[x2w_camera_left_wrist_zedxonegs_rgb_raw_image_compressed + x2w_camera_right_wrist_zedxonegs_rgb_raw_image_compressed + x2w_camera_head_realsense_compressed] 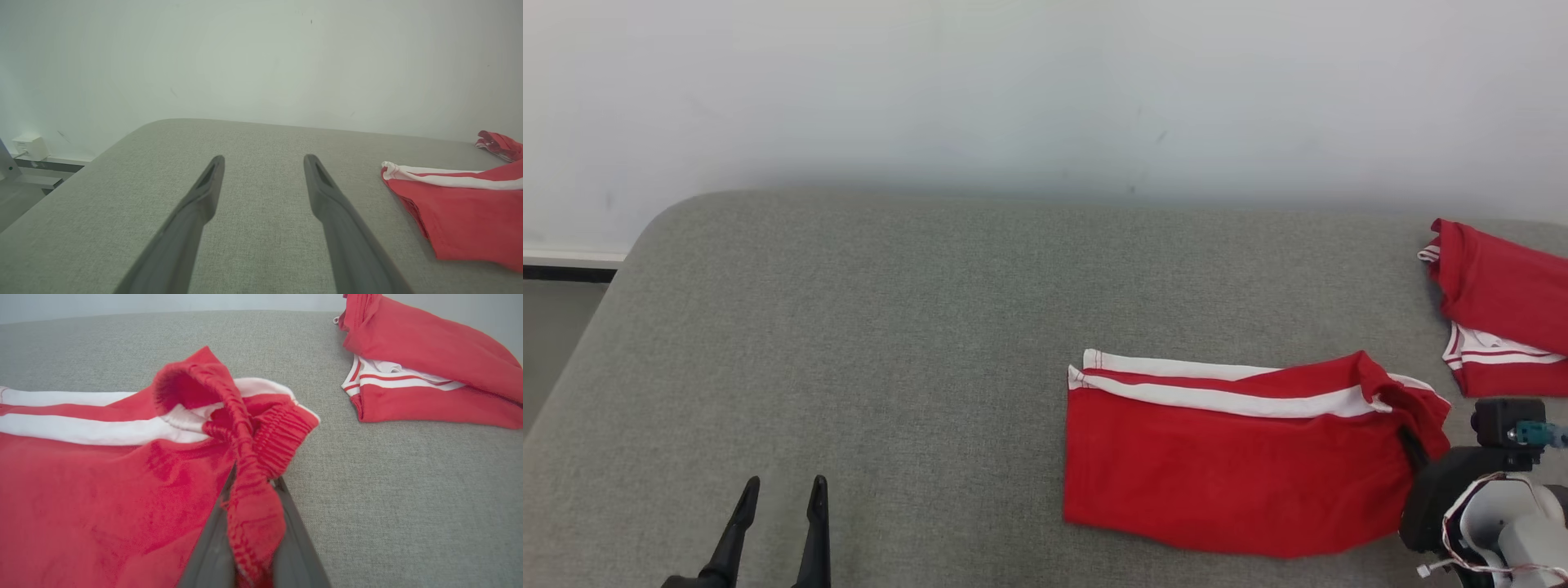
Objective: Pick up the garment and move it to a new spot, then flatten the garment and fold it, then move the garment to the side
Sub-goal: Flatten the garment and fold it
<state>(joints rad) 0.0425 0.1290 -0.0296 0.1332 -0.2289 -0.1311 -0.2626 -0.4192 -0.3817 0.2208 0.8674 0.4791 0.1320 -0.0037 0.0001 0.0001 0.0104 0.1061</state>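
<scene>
Head view is showing the red shorts [1225,465] lying folded, white stripes along the top edge, in the lower right of the frame on the grey cushion [849,327], with a second red garment [1503,302] sitting apart at the far right edge. The right gripper [253,490] is reaching in from the lower right corner and is clamping its fingers together on the bunched elastic end of the shorts. In the right wrist view the cloth is draping over and between the two fingers and hiding the tips, so I cannot tell whether the pinch is catching every folded layer or just the top one. The left gripper [785,483] is hovering at the lower left with its fingers spread apart, holding nothing, well away from the cloth. Judging by the grip on the elastic end, another fold is the step in hand. Doing it well is likely calling for lifting the held end and folding it back toward the left over the rest of the shorts, with the layers travelling together.
</scene>
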